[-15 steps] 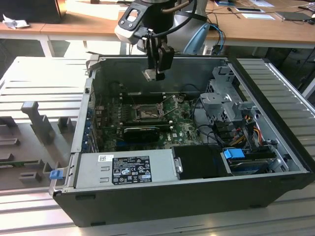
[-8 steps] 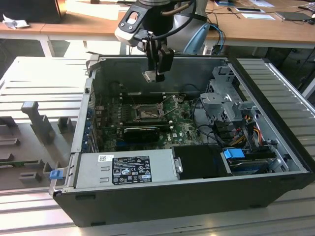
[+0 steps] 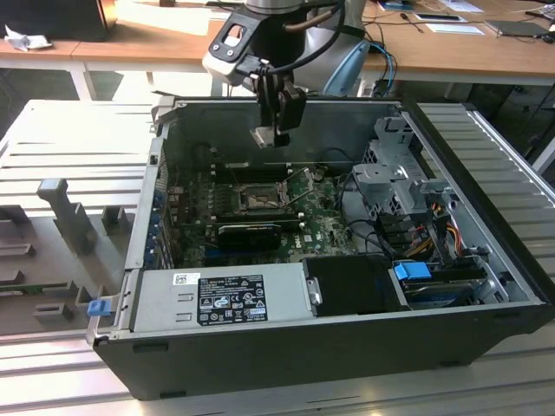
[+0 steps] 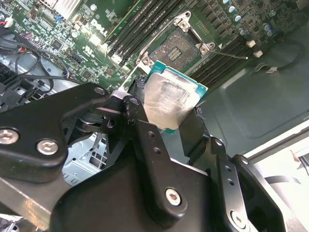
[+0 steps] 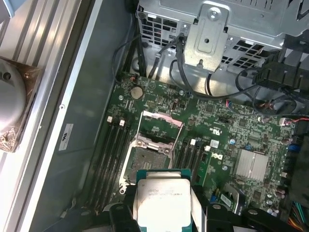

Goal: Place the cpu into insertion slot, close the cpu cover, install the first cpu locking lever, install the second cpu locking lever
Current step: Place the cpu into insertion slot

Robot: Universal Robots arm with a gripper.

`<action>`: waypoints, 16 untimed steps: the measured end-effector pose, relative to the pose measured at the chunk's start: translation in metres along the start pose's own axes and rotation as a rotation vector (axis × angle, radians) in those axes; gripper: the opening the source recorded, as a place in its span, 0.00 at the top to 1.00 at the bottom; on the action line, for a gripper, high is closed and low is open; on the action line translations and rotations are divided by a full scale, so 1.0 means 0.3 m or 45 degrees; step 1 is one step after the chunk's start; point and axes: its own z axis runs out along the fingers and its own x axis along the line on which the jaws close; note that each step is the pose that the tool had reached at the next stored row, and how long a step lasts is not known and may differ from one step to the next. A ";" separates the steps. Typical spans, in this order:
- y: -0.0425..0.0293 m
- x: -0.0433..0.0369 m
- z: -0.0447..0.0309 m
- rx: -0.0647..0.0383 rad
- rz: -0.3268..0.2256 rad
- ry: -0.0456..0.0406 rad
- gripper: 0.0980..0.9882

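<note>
My gripper (image 3: pixel 276 132) hangs over the open computer case (image 3: pixel 486 260), shut on the cpu (image 3: pixel 265 135). In both wrist views the cpu (image 4: pixel 171 99) (image 5: pixel 161 203) is a flat silver square with a teal edge, clamped between the black fingers (image 4: pixel 140 104). It is held in the air above the motherboard, apart from the insertion slot (image 5: pixel 147 157) (image 4: pixel 181 46) (image 3: pixel 260 201). The slot is bare. The cpu cover (image 5: pixel 163 122) is swung open beside the slot. A thin locking lever (image 4: pixel 231 54) sticks out past the slot's corner.
Memory slots (image 5: pixel 108 154) flank the socket. A black card (image 3: pixel 251 230) lies in front of it, and a power supply (image 3: pixel 221 299) fills the case front. A metal drive cage (image 3: pixel 395 173) with cables stands at the exterior view's right. Grey fixtures (image 3: pixel 69 217) sit outside the case.
</note>
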 end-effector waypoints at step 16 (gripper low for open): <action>-0.003 -0.001 0.038 0.000 0.000 0.000 0.52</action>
